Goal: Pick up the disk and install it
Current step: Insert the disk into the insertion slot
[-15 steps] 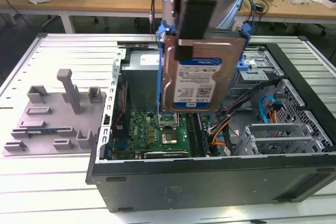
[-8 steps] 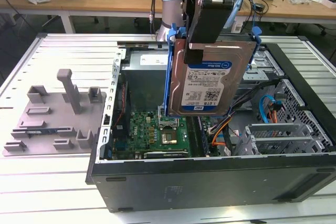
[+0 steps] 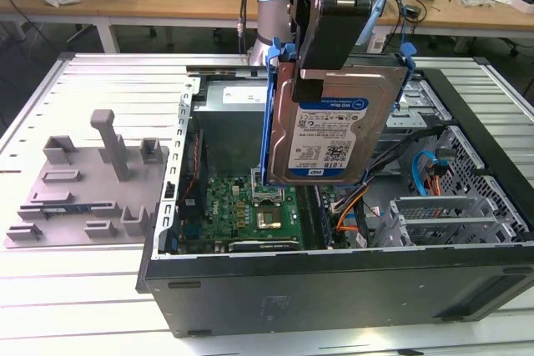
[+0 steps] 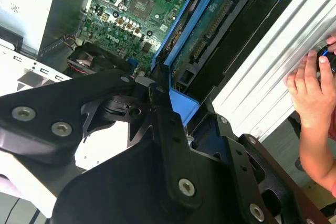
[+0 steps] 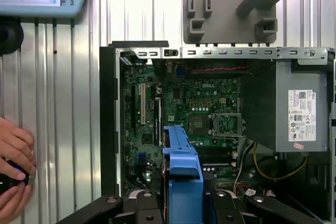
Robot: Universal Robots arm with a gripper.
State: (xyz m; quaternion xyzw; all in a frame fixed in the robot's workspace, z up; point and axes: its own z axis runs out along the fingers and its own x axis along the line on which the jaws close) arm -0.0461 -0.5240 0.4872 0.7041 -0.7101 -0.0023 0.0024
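Carry stage, by my reading: pick-up done, install not yet done. Noted from the exterior view's left: a grey moulded fixture (image 3: 92, 181) lay on the slatted table (image 3: 50, 289). Next came the open computer case (image 3: 334, 277), motherboard (image 3: 250, 206) exposed. The disk (image 3: 334, 135) hung on edge in the air above the case's middle, label toward the camera, blue bracket around it, touching nothing below. A drive cage (image 3: 455, 214) and loose cables (image 3: 424, 168) sat toward that view's right. The gripper (image 3: 324, 77) was clenched on the disk's upper part, 1 finger flat over the label face. In the first wrist view, a person's hand (image 5: 13, 169) rested on a small dark device beside the case. Seating, I judged, would call for turning the disk to suit its bay, squaring the bracket tabs to the rails, and keeping clear of the cables.
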